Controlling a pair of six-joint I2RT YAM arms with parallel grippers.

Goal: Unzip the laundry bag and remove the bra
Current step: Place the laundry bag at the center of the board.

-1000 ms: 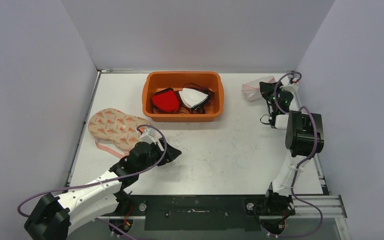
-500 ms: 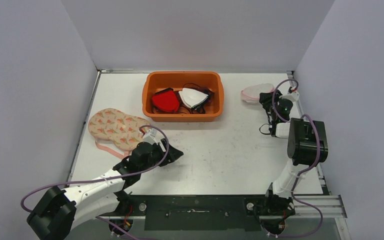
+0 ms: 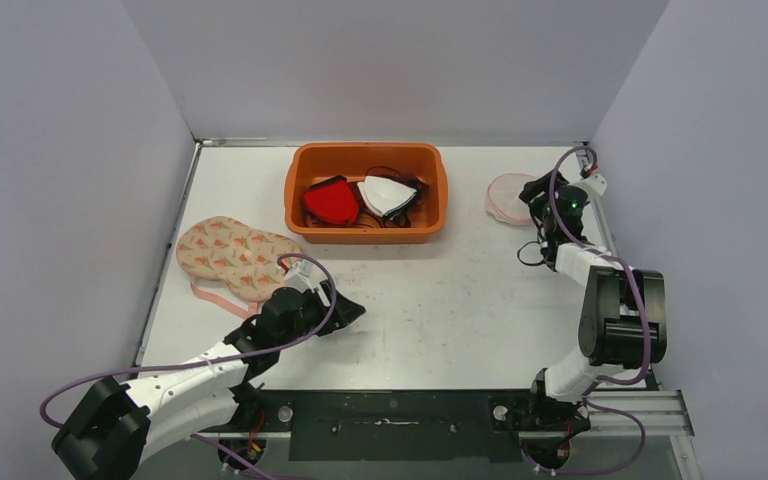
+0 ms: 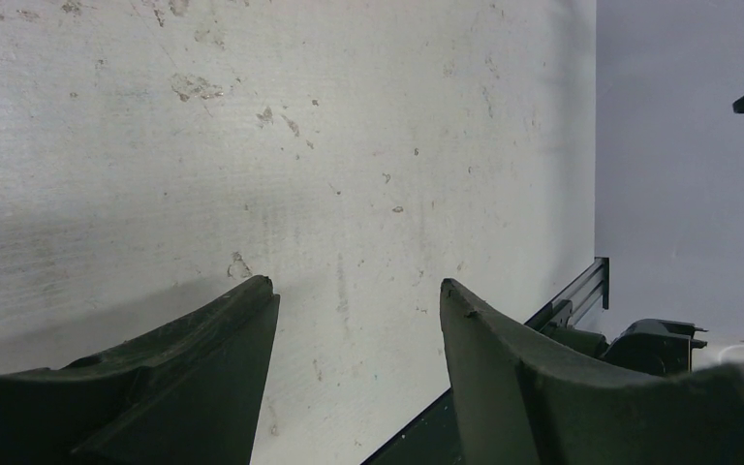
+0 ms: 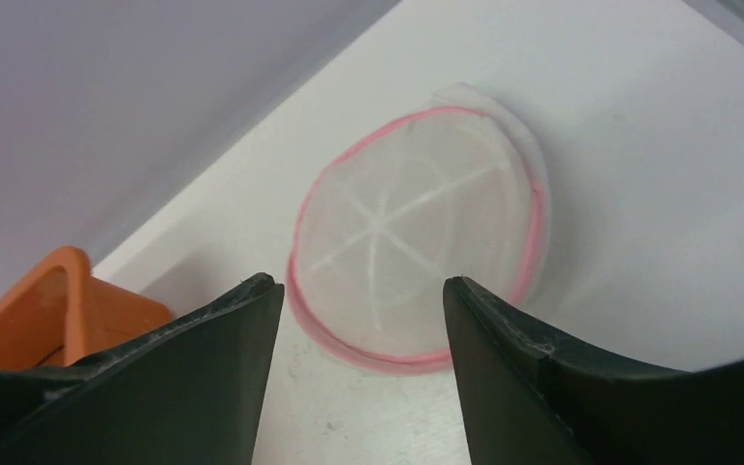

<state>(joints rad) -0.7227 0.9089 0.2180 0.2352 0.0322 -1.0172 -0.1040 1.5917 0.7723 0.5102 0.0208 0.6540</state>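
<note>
My right jaws stand released with nothing between them, hanging over the far right corner of the desk. The laundry bag lies flat and round just beyond their tips, its pink rim whole all the way round, apart from both fingers. It sits close to the far wall and to the right edge of the desk, so there is little room behind it or to its right; the open side is to its left and nearer.

My left jaws are released too, gripping nothing, low over bare, scuffed desk on the near left. The floral bra lies spread on the left side, close to the left edge, with its near end beside my left wrist.

The orange bin stands at the far middle, holding a red piece and a white piece. Between bin, bra, bag and my bases the desk is one wide bare stretch.
</note>
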